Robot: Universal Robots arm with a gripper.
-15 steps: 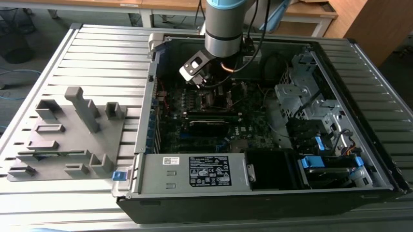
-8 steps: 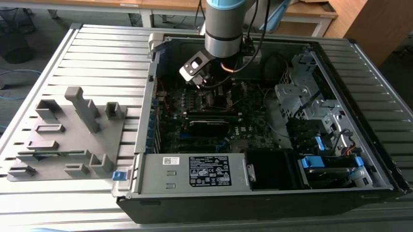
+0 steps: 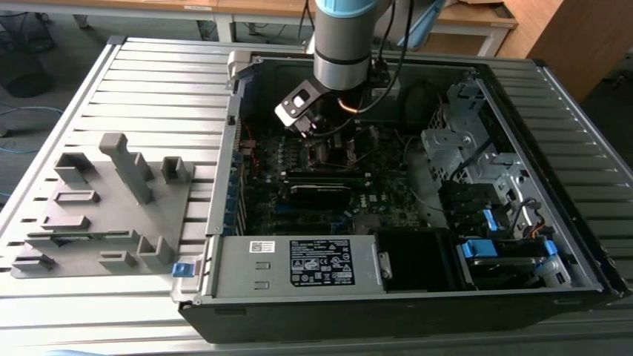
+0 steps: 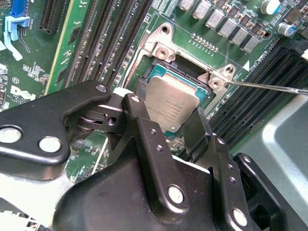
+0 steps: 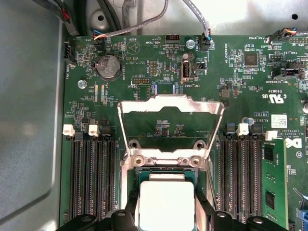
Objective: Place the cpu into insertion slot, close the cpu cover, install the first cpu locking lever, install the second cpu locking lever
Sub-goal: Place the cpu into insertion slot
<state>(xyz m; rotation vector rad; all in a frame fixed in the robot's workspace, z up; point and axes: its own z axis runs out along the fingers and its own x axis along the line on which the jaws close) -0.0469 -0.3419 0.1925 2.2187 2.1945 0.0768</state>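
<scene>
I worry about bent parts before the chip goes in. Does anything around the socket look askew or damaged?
Nothing stands out. The cpu sits between the fingers of the pincer and looks square with the insertion slot. The cpu cover stands open and shows no bend.

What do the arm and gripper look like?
Silver-grey cylindrical arm with a light-blue cap, black cables alongside, and a white-and-black box at the wrist. The gripper is black, with linkage fingers studded with silver rivets.
</scene>
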